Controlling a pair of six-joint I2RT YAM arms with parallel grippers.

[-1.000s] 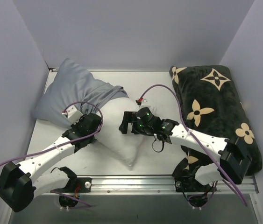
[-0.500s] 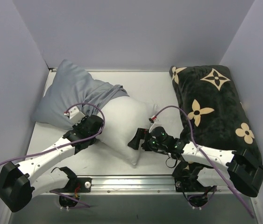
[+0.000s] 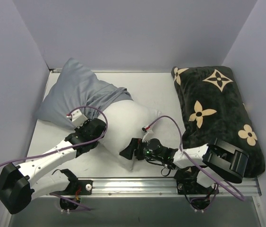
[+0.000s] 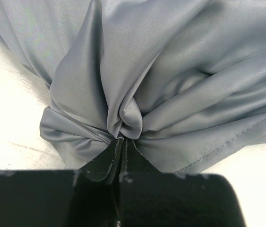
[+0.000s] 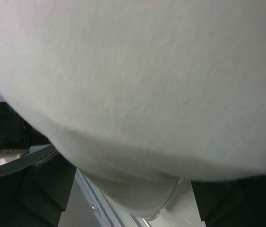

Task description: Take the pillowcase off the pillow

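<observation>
Right jaws have dropped to the pillow's (image 3: 125,123) near corner and stand released astride it. Left jaws clench bunched pillowcase (image 3: 78,90) beside the pillow's left flank. Pillow runs from that corner back-left into the pillowcase on the desk (image 3: 156,85).
</observation>
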